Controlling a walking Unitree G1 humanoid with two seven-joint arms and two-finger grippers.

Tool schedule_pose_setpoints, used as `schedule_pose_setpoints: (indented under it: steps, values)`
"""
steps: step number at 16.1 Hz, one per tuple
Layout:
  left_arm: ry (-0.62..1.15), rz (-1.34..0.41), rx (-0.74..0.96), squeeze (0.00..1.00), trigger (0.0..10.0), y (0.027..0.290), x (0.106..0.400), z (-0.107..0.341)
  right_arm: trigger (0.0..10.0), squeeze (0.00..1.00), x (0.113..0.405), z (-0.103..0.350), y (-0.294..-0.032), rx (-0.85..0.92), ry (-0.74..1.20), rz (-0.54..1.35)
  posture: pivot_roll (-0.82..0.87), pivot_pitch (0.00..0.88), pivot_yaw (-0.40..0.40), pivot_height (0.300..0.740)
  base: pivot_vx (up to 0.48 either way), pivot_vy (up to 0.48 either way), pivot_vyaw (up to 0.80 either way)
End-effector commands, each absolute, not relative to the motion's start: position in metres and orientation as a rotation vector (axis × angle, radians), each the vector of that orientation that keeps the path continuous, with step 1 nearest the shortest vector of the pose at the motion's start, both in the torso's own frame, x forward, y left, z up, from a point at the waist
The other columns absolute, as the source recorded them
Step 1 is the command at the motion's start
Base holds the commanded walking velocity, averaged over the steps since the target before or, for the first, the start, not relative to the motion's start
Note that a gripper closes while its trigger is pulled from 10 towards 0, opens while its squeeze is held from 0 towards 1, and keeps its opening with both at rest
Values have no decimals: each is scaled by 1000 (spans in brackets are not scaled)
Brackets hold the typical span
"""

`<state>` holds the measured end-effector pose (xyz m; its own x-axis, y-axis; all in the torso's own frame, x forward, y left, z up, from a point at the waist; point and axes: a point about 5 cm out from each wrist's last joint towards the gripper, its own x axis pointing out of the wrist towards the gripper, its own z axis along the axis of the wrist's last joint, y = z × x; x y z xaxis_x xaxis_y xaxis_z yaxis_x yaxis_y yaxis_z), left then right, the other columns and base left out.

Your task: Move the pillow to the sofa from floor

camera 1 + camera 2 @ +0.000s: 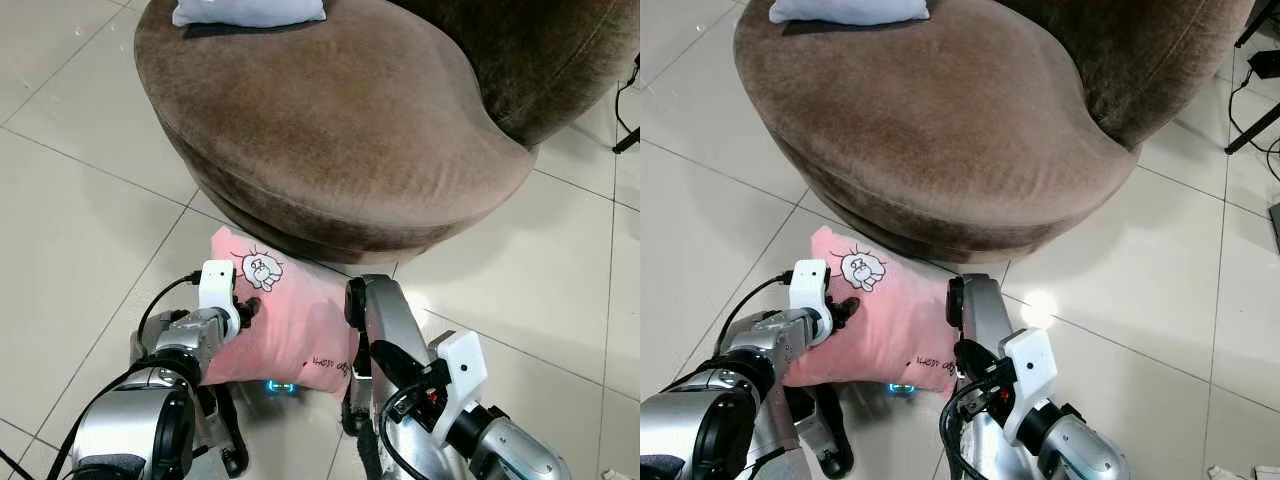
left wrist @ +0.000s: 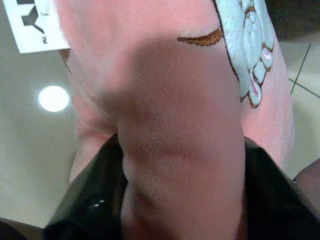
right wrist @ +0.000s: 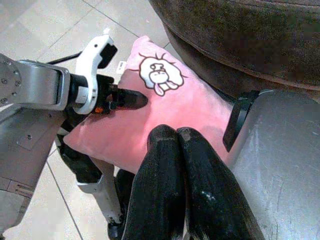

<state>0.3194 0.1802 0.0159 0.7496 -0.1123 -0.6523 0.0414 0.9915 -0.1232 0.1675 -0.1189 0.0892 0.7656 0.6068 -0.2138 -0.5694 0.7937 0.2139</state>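
We find the pink pillow at the sofa's base, pinched at its edge by the left gripper, evidently for lifting, while the right gripper, fingers pressed together, is clear of it.

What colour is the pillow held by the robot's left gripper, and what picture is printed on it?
The pillow is pink, with a white cartoon animal outlined in brown near one corner; the right wrist view shows it best.

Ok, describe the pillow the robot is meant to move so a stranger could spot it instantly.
Start at the big round brown sofa and look down to the tiled floor at its front edge. The pink pillow sits there, held by the left gripper. Unlike the pale blue pillow on the seat, it has a white cartoon animal at one corner.
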Motion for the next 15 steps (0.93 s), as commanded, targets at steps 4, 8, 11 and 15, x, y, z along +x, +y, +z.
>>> schedule_pose_setpoints:
  steps: [4,8,11,15]
  values:
    - [764,-94,-119,0,0,175,312,8,10000,0,166,86,-122,137,305,651,-297,339,-122,461,0,0,0]
    - [764,-99,-126,0,0,175,312,7,10000,0,170,89,-121,138,275,645,-295,334,-121,461,0,0,0]
    - [766,-108,-127,0,0,174,312,8,10000,0,171,90,-121,143,267,653,-293,331,-120,461,0,0,0]
    - [768,-114,-124,0,0,173,312,7,10000,0,171,90,-121,146,267,657,-292,329,-122,461,0,0,0]
